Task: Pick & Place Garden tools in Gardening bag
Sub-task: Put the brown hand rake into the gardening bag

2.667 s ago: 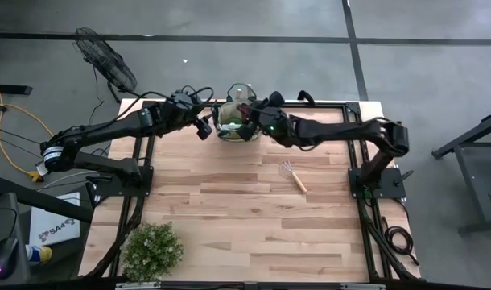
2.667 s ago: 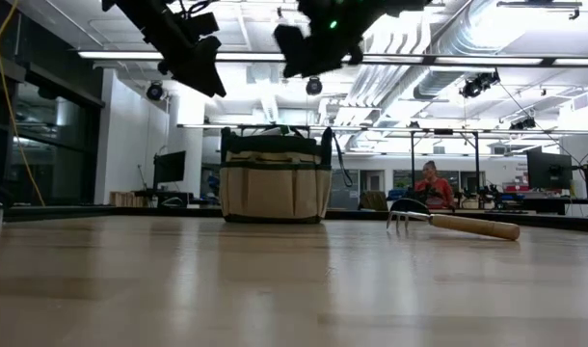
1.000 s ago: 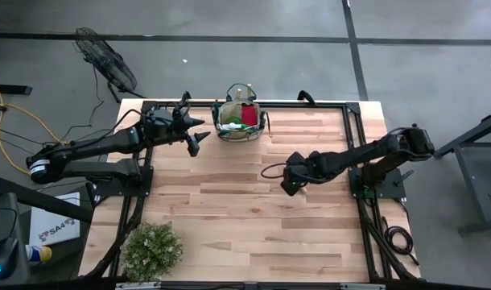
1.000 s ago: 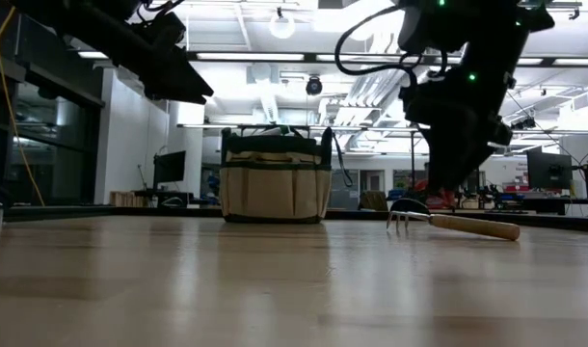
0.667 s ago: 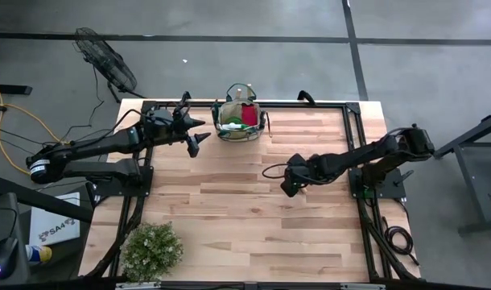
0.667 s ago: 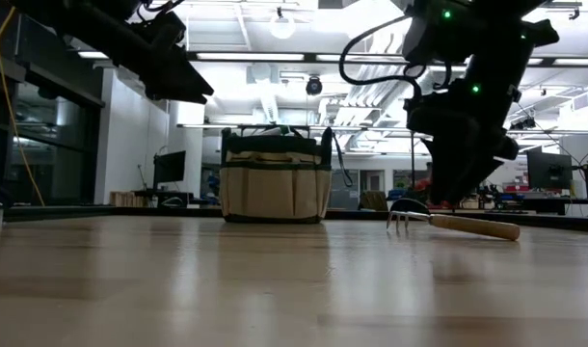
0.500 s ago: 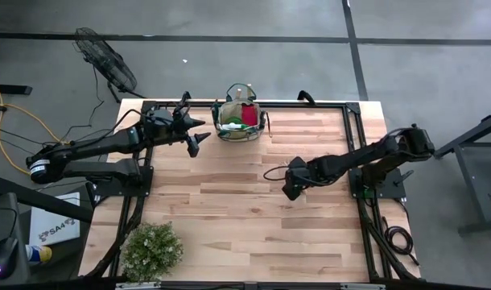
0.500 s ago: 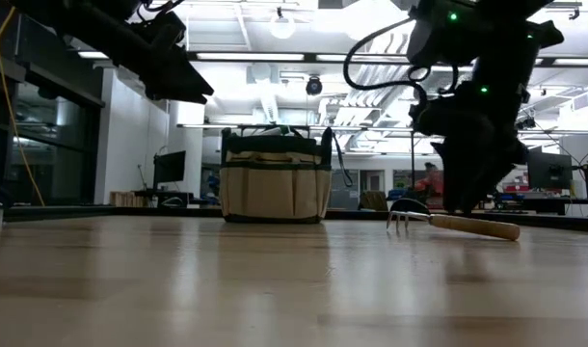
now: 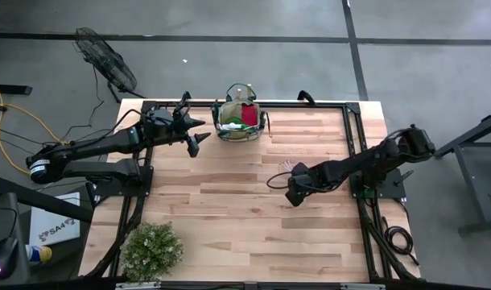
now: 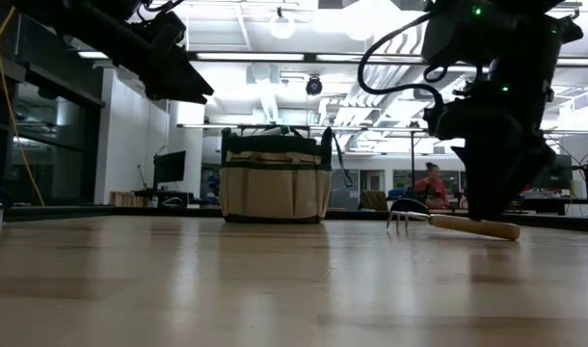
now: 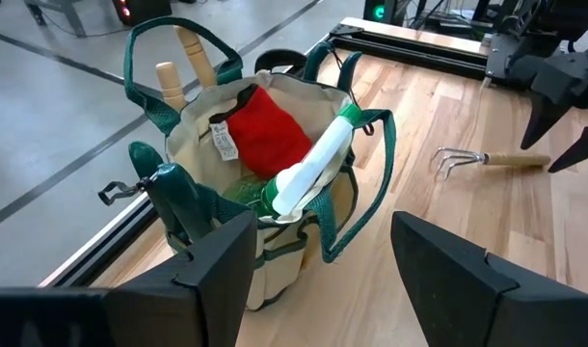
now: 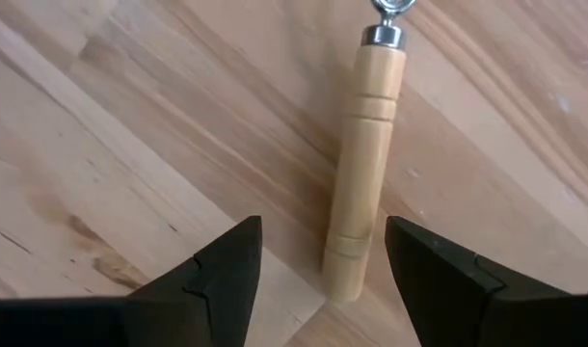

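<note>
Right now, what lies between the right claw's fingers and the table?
The rake's wooden handle, lying on the table between the open right claw, per the right wrist view.

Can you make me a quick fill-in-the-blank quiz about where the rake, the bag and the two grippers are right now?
1. The rake lies on the ____, outside the gardening bag.
2. The right gripper is open above the rake's ____ handle.
3. The left gripper waits open beside the ____.
4. The red thing sits ____ the gardening bag.

Missing words: table; wooden; gardening bag; inside
</note>
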Available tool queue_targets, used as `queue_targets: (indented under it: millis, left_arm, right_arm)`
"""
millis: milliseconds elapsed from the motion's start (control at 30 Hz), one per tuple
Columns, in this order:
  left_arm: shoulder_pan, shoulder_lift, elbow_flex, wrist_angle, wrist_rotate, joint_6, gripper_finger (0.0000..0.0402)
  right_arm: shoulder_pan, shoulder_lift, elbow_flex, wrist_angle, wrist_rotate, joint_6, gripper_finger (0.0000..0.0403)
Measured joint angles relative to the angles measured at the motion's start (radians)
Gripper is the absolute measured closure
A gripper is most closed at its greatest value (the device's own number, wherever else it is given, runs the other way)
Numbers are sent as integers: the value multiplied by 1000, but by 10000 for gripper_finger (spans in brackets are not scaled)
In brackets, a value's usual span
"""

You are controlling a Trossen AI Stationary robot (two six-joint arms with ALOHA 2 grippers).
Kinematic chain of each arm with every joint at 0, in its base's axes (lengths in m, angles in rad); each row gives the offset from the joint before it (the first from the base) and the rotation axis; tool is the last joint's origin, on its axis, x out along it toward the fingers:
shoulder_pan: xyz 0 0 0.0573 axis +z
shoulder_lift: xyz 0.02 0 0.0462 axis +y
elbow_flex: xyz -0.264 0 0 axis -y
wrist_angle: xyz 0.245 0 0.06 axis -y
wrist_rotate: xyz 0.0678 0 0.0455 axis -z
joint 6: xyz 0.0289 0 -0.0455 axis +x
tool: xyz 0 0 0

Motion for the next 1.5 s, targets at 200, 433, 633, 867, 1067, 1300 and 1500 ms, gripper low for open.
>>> queue_targets:
  millis: [200,433,633,867,1067,1300,1500]
  left_arm:
    - [0,0,0,-5,0,0,168]
    - [0,0,0,-7,0,0,168]
    - [0,0,0,-8,0,0,168]
    - [0,0,0,-8,0,0,168]
    - [0,0,0,-8,0,0,168]
    - [0,0,0,-12,0,0,168]
    - [0,0,0,-16,28,2,168]
  right_arm:
    - [6,3,0,-12,8,16,190]
    - [6,17,-24,-20,16,32,190]
    - [5,20,-60,6,7,34,190]
    - [5,16,-84,46,3,33,190]
    - [5,17,-84,50,0,24,217]
    - [5,18,-85,53,1,-5,266]
    - [5,19,-85,56,5,-84,308]
